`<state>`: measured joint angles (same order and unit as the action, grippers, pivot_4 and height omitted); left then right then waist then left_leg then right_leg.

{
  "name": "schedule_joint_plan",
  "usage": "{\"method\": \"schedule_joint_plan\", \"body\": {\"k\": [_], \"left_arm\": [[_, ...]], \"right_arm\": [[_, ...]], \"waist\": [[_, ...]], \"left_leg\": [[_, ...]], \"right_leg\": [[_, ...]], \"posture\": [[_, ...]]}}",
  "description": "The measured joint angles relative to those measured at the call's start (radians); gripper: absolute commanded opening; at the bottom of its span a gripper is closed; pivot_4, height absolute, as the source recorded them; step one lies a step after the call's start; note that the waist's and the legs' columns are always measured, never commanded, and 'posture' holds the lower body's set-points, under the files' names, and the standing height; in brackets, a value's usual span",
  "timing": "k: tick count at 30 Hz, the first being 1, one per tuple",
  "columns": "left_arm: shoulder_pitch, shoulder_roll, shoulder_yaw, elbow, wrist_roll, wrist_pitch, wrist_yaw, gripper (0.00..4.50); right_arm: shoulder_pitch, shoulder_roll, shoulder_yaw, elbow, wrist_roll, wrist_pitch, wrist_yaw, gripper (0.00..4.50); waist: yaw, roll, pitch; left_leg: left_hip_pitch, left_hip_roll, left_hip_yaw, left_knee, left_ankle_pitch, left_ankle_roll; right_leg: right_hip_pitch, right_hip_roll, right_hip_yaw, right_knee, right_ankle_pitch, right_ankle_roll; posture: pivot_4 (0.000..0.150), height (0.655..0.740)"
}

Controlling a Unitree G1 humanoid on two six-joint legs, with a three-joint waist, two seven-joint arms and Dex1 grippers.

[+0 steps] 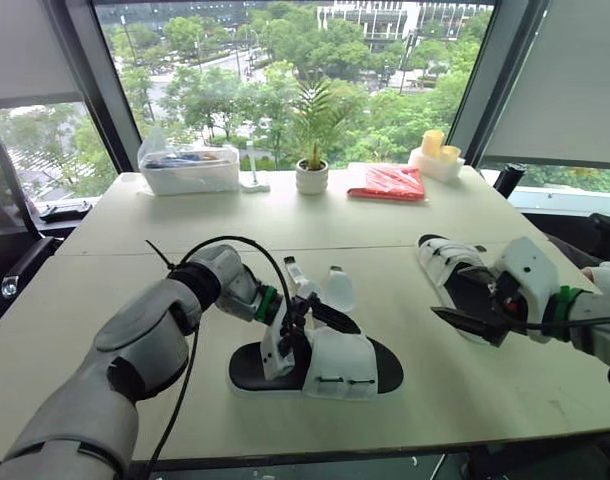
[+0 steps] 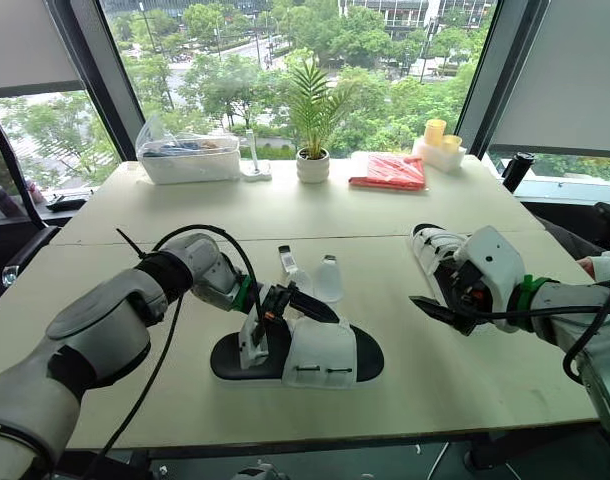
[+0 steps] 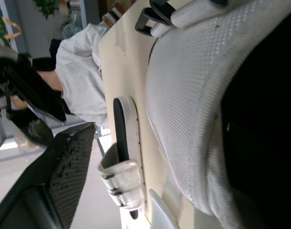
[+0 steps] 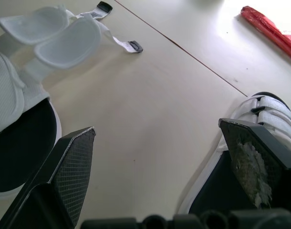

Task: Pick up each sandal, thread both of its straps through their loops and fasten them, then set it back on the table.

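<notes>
A white sandal with a black sole (image 1: 330, 368) lies near the table's front edge. Its front band is closed, while its two rear strap flaps (image 1: 337, 288) stand up loose. My left gripper (image 1: 315, 325) is open, down at the sandal's front band, and one finger (image 3: 64, 167) stands clear of the white mesh upper (image 3: 183, 109). A second sandal (image 1: 447, 262) lies to the right with its straps (image 4: 272, 114) lying flat across it. My right gripper (image 4: 157, 128) hangs open well above the table near the second sandal, holding nothing.
At the far side of the table (image 1: 285, 225) stand a clear plastic box (image 1: 190, 170), a potted plant (image 1: 312, 172), a red packet (image 1: 388, 183) and a yellow-and-white item (image 1: 435, 155). A person's sleeve (image 1: 607, 274) shows at the right edge.
</notes>
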<state>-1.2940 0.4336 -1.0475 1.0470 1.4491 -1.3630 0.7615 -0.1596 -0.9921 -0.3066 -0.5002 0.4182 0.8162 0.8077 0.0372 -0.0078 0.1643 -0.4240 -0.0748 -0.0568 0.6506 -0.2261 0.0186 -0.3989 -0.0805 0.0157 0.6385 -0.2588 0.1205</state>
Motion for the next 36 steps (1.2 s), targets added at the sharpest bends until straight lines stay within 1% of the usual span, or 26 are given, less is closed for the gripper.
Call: {"method": "schedule_joint_plan", "body": {"k": [2, 5, 9, 13, 15, 17, 18, 19, 20, 21, 22, 23, 24, 25, 26, 28, 29, 31, 32, 34, 36], "left_arm": [[0.000, 0.021, -0.001, 0.011, -0.017, -0.017, 0.006, 4.49], [-0.001, 0.097, -0.001, 0.023, -0.040, -0.057, 0.003, 4.49], [-0.005, 0.186, 0.010, 0.057, -0.084, -0.092, -0.044, 4.49], [-0.009, 0.248, 0.058, 0.129, -0.168, -0.130, -0.154, 4.49], [-0.026, 0.249, 0.120, 0.233, -0.270, -0.173, -0.258, 4.49], [-0.060, 0.218, 0.223, 0.408, -0.376, -0.218, -0.416, 4.49], [-0.081, 0.196, 0.303, 0.516, -0.416, -0.230, -0.521, 4.49], [-0.106, 0.175, 0.411, 0.635, -0.442, -0.233, -0.644, 4.49], [-0.134, 0.159, 0.554, 0.756, -0.473, -0.212, -0.795, 4.49], [-0.164, 0.156, 0.781, 0.900, -0.545, -0.134, -1.039, 4.49], [-0.177, 0.159, 0.947, 0.970, -0.610, -0.055, -1.224, 4.49], [-0.179, 0.162, 1.071, 1.005, -0.666, 0.014, -1.361, 4.49], [-0.177, 0.163, 1.224, 1.032, -0.745, 0.128, -1.534, 4.49], [-0.174, 0.163, 1.319, 1.032, -0.805, 0.208, -1.629, 4.49], [-0.174, 0.163, 1.400, 1.032, -0.864, 0.279, -1.689, 4.49], [-0.175, 0.164, 1.505, 1.032, -0.969, 0.380, -1.714, 4.49], [-0.175, 0.160, 1.542, 1.031, -1.025, 0.424, -1.683, 4.49], [-0.171, 0.139, 1.574, 1.008, -1.115, 0.499, -1.570, 4.49], [-0.159, 0.120, 1.583, 0.965, -1.159, 0.542, -1.496, 4.49], [-0.102, 0.076, 1.596, 0.804, -1.260, 0.656, -1.308, 4.49], [-0.036, 0.040, 1.609, 0.636, -1.336, 0.778, -1.154, 4.49]], "right_arm": [[0.000, -0.003, 0.026, 0.001, -0.004, -0.017, 0.011, 4.50], [0.001, -0.007, 0.077, 0.008, -0.014, -0.049, 0.030, 4.50], [-0.004, -0.007, 0.121, 0.040, -0.024, -0.087, 0.049, 4.50], [-0.034, -0.007, 0.161, 0.079, -0.047, -0.133, 0.065, 4.50], [-0.039, -0.008, 0.182, 0.106, -0.066, -0.171, 0.077, 4.50], [-0.040, -0.007, 0.196, 0.133, -0.084, -0.205, 0.088, 4.50], [-0.041, -0.008, 0.205, 0.144, -0.095, -0.224, 0.092, 4.50], [-0.044, -0.008, 0.217, 0.158, -0.110, -0.243, 0.095, 4.50], [-0.047, -0.009, 0.230, 0.169, -0.130, -0.268, 0.098, 4.50], [-0.052, -0.009, 0.251, 0.187, -0.160, -0.305, 0.100, 4.50], [-0.053, -0.009, 0.264, 0.201, -0.180, -0.329, 0.101, 4.50], [-0.055, -0.009, 0.274, 0.212, -0.192, -0.346, 0.103, 4.50], [-0.058, -0.009, 0.286, 0.224, -0.209, -0.369, 0.110, 4.50], [-0.060, -0.009, 0.294, 0.230, -0.217, -0.383, 0.116, 4.50], [-0.061, -0.009, 0.297, 0.232, -0.220, -0.393, 0.123, 4.50], [-0.067, -0.009, 0.297, 0.236, -0.222, -0.409, 0.133, 4.50], [-0.071, -0.009, 0.296, 0.237, -0.222, -0.412, 0.139, 4.50], [-0.071, -0.009, 0.294, 0.237, -0.217, -0.410, 0.147, 4.50], [-0.068, -0.009, 0.291, 0.234, -0.210, -0.405, 0.154, 4.50], [-0.042, -0.010, 0.273, 0.207, -0.175, -0.376, 0.179, 4.50], [0.000, -0.014, 0.247, 0.181, -0.141, -0.352, 0.210, 4.50]], "waist": [[-0.004, 0.000, 0.000], [-0.007, 0.000, 0.000], [-0.001, 0.000, 0.000], [0.005, -0.001, 0.001], [0.006, -0.002, 0.001], [0.004, -0.002, 0.001], [0.002, -0.002, 0.001], [0.001, -0.002, 0.001], [0.000, -0.002, 0.001], [-0.003, -0.002, 0.001], [-0.005, -0.002, 0.001], [-0.006, -0.002, 0.001], [-0.008, -0.003, 0.002], [-0.010, -0.004, 0.002], [-0.013, -0.004, 0.002], [-0.023, -0.004, 0.002], [-0.028, -0.004, 0.002], [-0.029, -0.004, 0.002], [-0.029, -0.004, 0.002], [-0.030, -0.004, 0.002], [-0.029, -0.004, 0.002]], "left_leg": [[0.000, 0.000, 0.000, -0.001, 0.000, 0.000], [-0.002, 0.000, 0.003, -0.002, 0.000, 0.000], [-0.002, 0.000, 0.005, -0.001, 0.000, 0.000], [-0.003, 0.000, 0.005, 0.000, 0.000, 0.000], [-0.003, -0.001, 0.005, 0.000, 0.000, 0.000], [-0.003, -0.001, 0.005, 0.001, 0.000, 0.000], [-0.003, -0.001, 0.006, 0.001, 0.000, 0.000], [-0.003, -0.001, 0.006, 0.000, 0.000, 0.000], [-0.003, -0.001, 0.007, 0.000, 0.000, 0.001], [-0.003, 0.000, 0.010, 0.001, 0.000, 0.001], [-0.003, 0.000, 0.012, 0.000, 0.000, 0.001], [-0.003, 0.000, 0.013, 0.001, 0.000, 0.001], [-0.003, 0.000, 0.013, 0.001, -0.001, 0.001], [-0.003, 0.001, 0.010, 0.001, -0.001, 0.001], [-0.003, 0.001, 0.008, 0.002, -0.001, 0.002], [-0.003, 0.000, 0.007, 0.002, -0.001, 0.002], [-0.003, 0.000, 0.007, 0.002, -0.001, 0.002], [-0.003, 0.001, 0.007, 0.001, -0.001, 0.002], [-0.003, 0.001, 0.007, 0.001, -0.001, 0.002], [-0.003, 0.001, 0.006, 0.001, -0.001, 0.001], [-0.003, 0.001, 0.006, 0.000, -0.001, 0.001]], "right_leg": [[-0.002, 0.000, 0.001, 0.001, 0.000, 0.000], [-0.008, -0.001, 0.001, 0.006, 0.000, 0.000], [-0.008, -0.001, 0.001, 0.007, 0.000, 0.000], [-0.008, -0.002, 0.000, 0.006, 0.000, 0.000], [-0.008, -0.002, 0.000, 0.006, 0.000, 0.000], [-0.008, -0.003, 0.000, 0.006, 0.000, 0.000], [-0.008, -0.002, 0.000, 0.006, 0.000, 0.000], [-0.008, -0.002, -0.001, 0.006, 0.000, 0.000], [-0.008, -0.002, -0.001, 0.006, 0.000, 0.000], [-0.009, -0.002, -0.002, 0.007, -0.001, 0.000], [-0.009, -0.002, -0.003, 0.007, -0.001, 0.001], [-0.009, -0.002, -0.003, 0.008, -0.001, 0.001], [-0.009, -0.002, -0.003, 0.009, -0.001, 0.001], [-0.009, -0.002, -0.003, 0.009, -0.001, 0.001], [-0.009, -0.002, -0.003, 0.009, -0.001, 0.001], [-0.009, -0.002, -0.003, 0.010, -0.001, 0.001], [-0.009, -0.002, -0.003, 0.010, -0.001, 0.001], [-0.010, -0.002, -0.003, 0.011, -0.001, 0.001], [-0.010, -0.002, -0.003, 0.011, -0.001, 0.001], [-0.010, -0.003, -0.003, 0.012, -0.001, 0.001], [-0.011, -0.003, -0.002, 0.011, -0.001, 0.001]], "posture": [[0.150, 0.7400], [0.150, 0.7400], [0.150, 0.7400], [0.150, 0.7400], [0.150, 0.7400], [0.150, 0.7400], [0.150, 0.7400], [0.150, 0.7400], [0.150, 0.7400], [0.150, 0.7400], [0.150, 0.7400], [0.150, 0.7400], [0.150, 0.7400], [0.150, 0.7400], [0.150, 0.7400], [0.150, 0.7400], [0.150, 0.7400], [0.150, 0.7400], [0.150, 0.7400], [0.150, 0.7400], [0.150, 0.7400]]}}
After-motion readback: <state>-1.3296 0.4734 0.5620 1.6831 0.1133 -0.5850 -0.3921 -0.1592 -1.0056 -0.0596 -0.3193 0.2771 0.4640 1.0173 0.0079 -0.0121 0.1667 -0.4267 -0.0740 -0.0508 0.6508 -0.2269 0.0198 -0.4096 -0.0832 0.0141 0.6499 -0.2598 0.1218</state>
